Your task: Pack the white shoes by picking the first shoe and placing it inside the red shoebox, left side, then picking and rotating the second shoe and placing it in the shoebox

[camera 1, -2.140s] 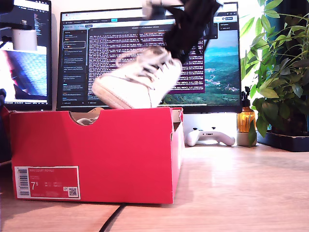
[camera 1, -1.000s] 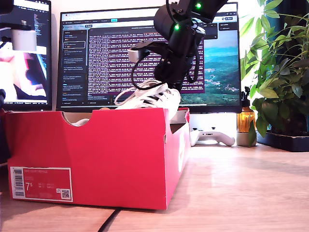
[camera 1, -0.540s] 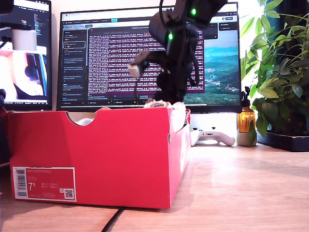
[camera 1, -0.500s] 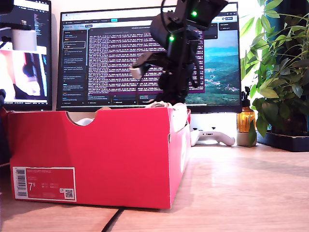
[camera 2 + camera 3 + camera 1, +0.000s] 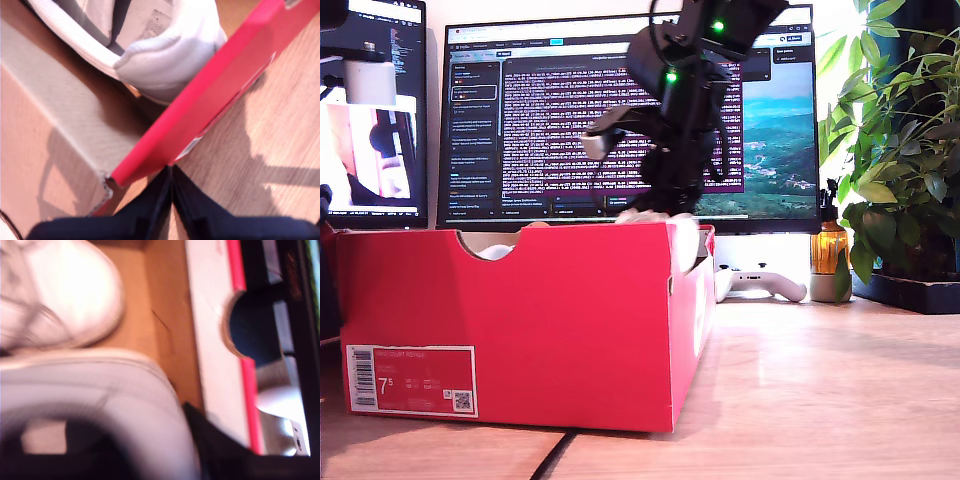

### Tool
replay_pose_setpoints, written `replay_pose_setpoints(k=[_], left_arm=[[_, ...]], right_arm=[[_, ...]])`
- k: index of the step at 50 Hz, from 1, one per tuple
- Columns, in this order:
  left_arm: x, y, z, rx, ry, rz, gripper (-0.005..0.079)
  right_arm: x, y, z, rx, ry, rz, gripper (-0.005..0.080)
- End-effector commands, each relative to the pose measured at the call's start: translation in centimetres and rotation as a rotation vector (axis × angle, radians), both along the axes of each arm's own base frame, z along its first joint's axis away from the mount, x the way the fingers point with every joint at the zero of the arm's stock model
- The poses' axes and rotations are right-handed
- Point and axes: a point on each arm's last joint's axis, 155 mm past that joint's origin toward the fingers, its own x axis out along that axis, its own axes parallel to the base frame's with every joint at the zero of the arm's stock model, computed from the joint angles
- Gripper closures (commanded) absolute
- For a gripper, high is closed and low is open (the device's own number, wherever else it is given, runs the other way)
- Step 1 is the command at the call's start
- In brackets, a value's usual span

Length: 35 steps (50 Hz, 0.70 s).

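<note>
The red shoebox [image 5: 520,320] stands open on the wooden desk. One white shoe [image 5: 60,295] lies on the box floor, its toe showing in the second wrist view. A second white shoe [image 5: 115,400] fills that view with its heel collar, and its heel [image 5: 678,238] pokes above the box rim at the exterior view's right end. My second gripper [image 5: 660,205] reaches down onto that heel and is shut on the collar. My first gripper [image 5: 171,170] is shut on nothing, hovering over a box wall [image 5: 210,95] with a shoe heel [image 5: 165,60] just inside it.
Two monitors [image 5: 620,120] stand behind the box. A white game controller [image 5: 760,283] and a small amber bottle [image 5: 828,255] sit at the exterior view's right, with a leafy plant [image 5: 900,150] beyond. A black cable [image 5: 555,452] runs under the box front.
The arm carried the shoe down from above the box into it, and the box shifted slightly. Over the last half second the arm has barely moved.
</note>
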Motion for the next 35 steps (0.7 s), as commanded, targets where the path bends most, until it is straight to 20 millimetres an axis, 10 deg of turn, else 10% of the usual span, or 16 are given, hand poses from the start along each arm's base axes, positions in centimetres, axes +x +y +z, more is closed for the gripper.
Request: replay_pose_setpoints(k=[1, 19, 26, 35], left_arm=[[0.2, -0.2, 0.2, -0.010, -0.004, 0.004, 0.0762], [0.2, -0.3, 0.2, -0.011, -0.005, 0.004, 0.0762], [0.2, -0.3, 0.2, -0.011, -0.006, 0.004, 0.0762], [0.3, -0.4, 0.3, -0.019, -0.009, 0.000, 0.0762]], right_arm=[[-0.3, 0.4, -0.9, -0.023, 0.004, 0.001, 0.0500], [0.3, -1.0, 3.8, -0.089, -0.078, -0.100, 0.0507], [-0.5, -0.9, 7.2, -0.050, -0.072, -0.140, 0.0767], [-1.4, -0.8, 11.7, 0.160, -0.057, -0.343, 0.0752]])
